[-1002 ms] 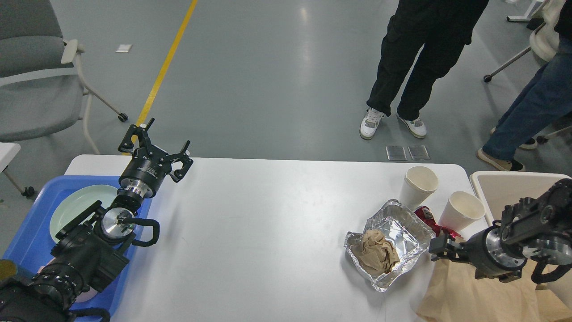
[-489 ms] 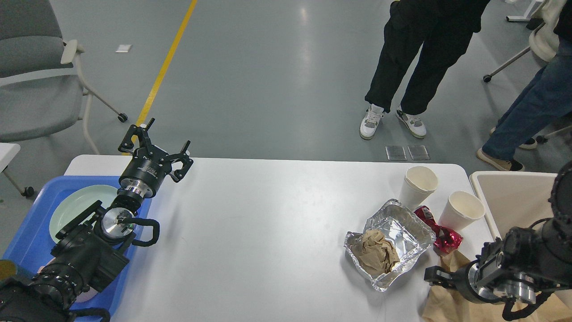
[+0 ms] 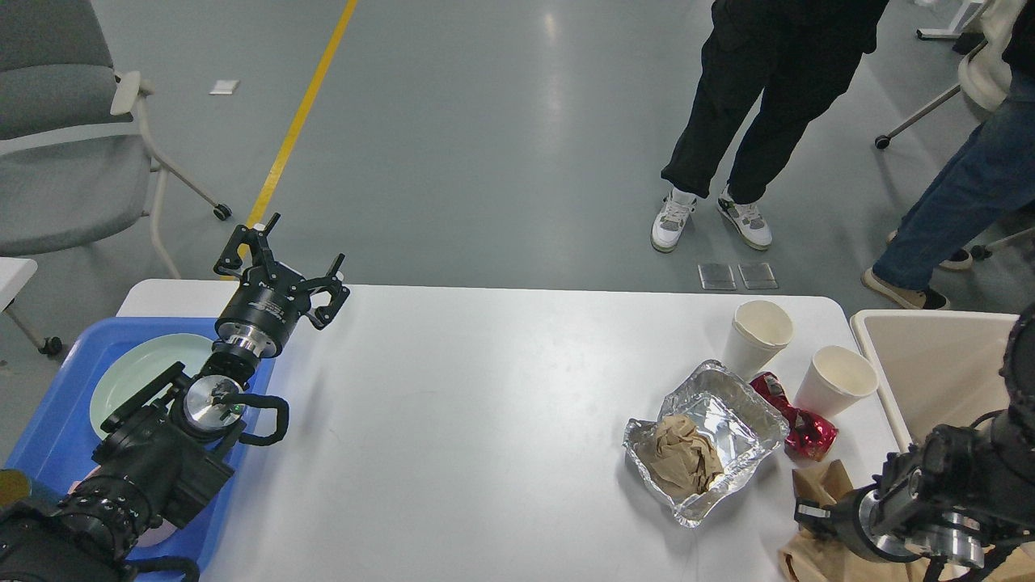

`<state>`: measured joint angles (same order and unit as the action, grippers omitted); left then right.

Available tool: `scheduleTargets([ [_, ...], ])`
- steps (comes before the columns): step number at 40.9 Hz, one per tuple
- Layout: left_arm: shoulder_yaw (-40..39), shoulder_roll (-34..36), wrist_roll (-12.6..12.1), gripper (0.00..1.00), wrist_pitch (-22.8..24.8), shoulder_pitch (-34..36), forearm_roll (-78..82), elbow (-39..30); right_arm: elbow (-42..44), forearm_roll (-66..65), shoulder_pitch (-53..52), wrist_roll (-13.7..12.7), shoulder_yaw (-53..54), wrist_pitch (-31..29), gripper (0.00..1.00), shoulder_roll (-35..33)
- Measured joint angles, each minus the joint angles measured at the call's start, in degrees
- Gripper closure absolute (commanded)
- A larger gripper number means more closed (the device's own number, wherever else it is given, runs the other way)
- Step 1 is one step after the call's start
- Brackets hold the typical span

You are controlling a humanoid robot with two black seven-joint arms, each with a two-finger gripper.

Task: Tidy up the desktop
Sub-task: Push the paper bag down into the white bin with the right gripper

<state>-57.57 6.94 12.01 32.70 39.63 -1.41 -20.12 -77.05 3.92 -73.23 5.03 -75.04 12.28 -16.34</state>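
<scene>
My left tool [image 3: 279,263] hangs spread apart; right tool [image 3: 808,516], grip unclear, could drag brown paper [image 3: 821,485] off the bench [image 3: 485,404]

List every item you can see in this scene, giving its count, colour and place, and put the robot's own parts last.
desktop: 1, white, centre
tray: 1, blue, left edge
plate: 1, pale green, in tray
foil container: 1, silver, right side
crumpled paper: 1, brown, inside foil container
wrapper: 1, red, beside container
paper cups: 2, white, far right
paper bag: 1, brown, near right corner
bin: 1, beige, right of desktop
chair: 1, grey, far left
people: 2, beyond desktop
left hand: black, open, above tray's far edge
right hand: black, over bag
</scene>
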Motion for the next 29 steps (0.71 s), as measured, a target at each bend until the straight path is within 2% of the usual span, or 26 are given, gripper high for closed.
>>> scheduleTargets([
  [9,0.00,0.00,0.00,0.03,0.00,0.00,0.00,0.00,-8.16,-4.03,-11.19,0.06,-1.93,-1.89,1.00,-8.17],
  [14,0.00,0.00,0.00,0.03,0.00,0.00,0.00,0.00,-14.46,-10.14,-24.58,0.18,-5.08,-7.44,1.00,-13.57],
  [16,0.00,0.00,0.00,0.03,0.00,0.00,0.00,0.00,-16.83,-12.52,-34.02,0.44,-6.53,-13.74,1.00,-15.72],
  [23,0.00,0.00,0.00,0.03,0.00,-0.02,-0.01,0.07,-18.15,-13.82,-53.45,1.12,-6.29,-33.05,1.00,-16.79],
  [25,0.00,0.00,0.00,0.03,0.00,-0.03,-0.01,0.08,-18.26,-13.86,-59.54,1.18,-3.50,-40.21,1.00,-16.30],
  [29,0.00,0.00,0.00,0.03,0.00,-0.07,-0.03,0.08,-18.76,-13.55,-64.56,1.20,1.08,-47.34,1.00,-14.90],
])
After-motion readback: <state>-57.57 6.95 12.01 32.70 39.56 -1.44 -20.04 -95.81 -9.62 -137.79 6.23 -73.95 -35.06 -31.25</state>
